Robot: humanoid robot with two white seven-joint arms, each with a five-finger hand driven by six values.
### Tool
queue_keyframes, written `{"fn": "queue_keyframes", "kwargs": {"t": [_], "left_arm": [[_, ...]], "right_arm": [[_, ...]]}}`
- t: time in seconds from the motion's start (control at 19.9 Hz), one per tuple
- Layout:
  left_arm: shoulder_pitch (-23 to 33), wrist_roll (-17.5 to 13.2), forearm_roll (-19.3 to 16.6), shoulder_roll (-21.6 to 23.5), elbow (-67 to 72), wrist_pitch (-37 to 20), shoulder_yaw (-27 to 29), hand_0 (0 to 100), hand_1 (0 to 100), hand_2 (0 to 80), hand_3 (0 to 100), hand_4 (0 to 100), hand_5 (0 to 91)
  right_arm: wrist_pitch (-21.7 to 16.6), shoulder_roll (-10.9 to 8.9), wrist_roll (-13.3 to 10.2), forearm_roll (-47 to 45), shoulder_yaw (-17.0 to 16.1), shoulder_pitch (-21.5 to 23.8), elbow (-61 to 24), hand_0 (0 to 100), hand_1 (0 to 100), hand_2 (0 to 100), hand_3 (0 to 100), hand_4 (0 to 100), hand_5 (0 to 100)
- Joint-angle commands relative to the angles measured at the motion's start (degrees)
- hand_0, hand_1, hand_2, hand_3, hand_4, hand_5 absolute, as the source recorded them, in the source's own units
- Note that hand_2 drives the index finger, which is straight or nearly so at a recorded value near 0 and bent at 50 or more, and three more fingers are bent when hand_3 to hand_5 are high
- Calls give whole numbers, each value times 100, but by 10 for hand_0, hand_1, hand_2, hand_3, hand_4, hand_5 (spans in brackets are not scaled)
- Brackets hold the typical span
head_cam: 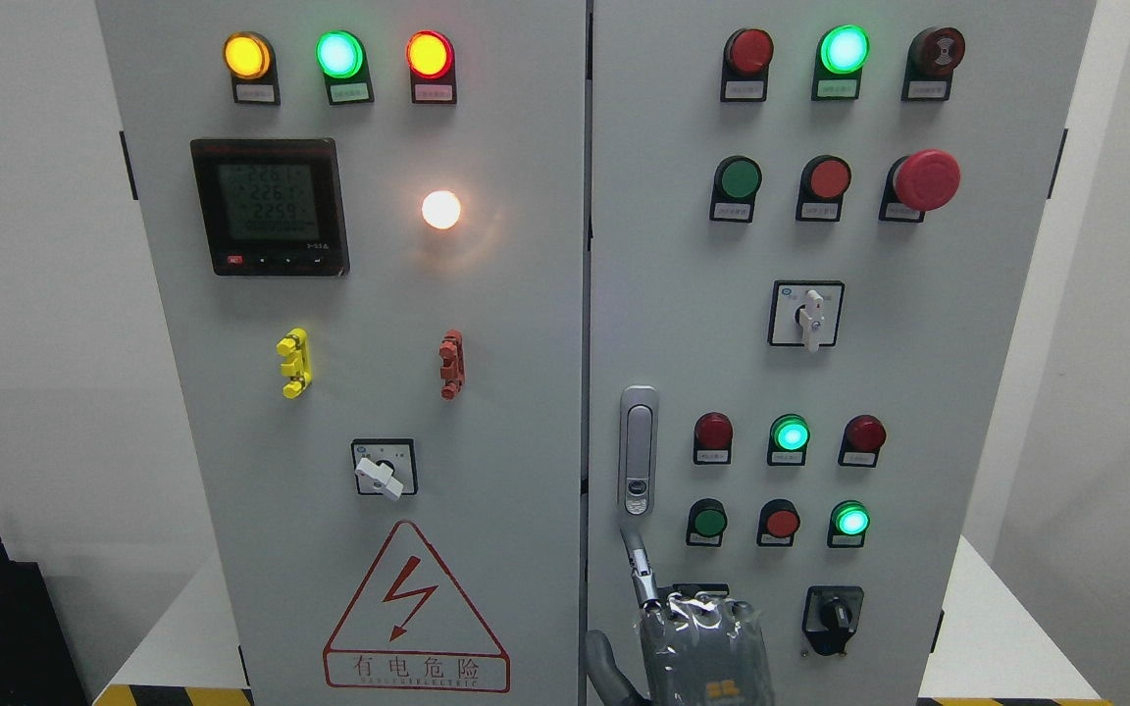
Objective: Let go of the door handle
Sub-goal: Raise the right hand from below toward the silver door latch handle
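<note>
- Two grey doors make up the electrical cabinet [526,294] that fills the view, meeting at a vertical seam near the middle.
- The door handle [638,446], a slim upright silver latch, sits flush on the right door [918,392] just right of the seam, at about mid-height.
- One hand shows: the right hand [702,647] comes up from the bottom edge, right of the middle and below the handle, its back wrapped in shiny clear film.
- A single finger [642,574] stretches straight up, its tip reaching just under the handle's lower end; whether it touches is hard to tell.
- The thumb [604,667] stands off to the left by the seam; the hand is told to close but clasps nothing, and the handle is free of any grasp.
- A black rotary switch [832,618] sits just right of the hand, with rows of red and green lamps above it.
- On the left door [379,392] are a digital meter [269,206], a lit white lamp [440,209] and a red warning triangle [415,613].
</note>
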Motion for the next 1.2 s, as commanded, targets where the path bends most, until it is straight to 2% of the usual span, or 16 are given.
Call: {"fn": "queue_keyframes", "kwargs": {"t": [0.0, 0.25, 0.35, 1.15], "left_arm": [[-97, -1, -167, 0, 132, 1, 6, 120, 389, 0, 0, 0, 0], [-97, -1, -167, 0, 132, 1, 6, 120, 389, 0, 0, 0, 0], [-97, -1, -167, 0, 132, 1, 6, 120, 389, 0, 0, 0, 0], [-97, -1, -167, 0, 132, 1, 6, 120, 389, 0, 0, 0, 0]], "right_arm": [[80, 16, 17, -123, 26, -129, 286, 372, 409, 6, 1000, 1000, 991], [124, 24, 34, -158, 17, -304, 356, 371, 409, 7, 1000, 1000, 991], [133, 24, 130, -167, 17, -340, 374, 371, 410, 8, 1000, 1000, 991], [255, 33, 192, -193, -62, -331, 400, 372, 408, 35, 1000, 1000, 990]]}}
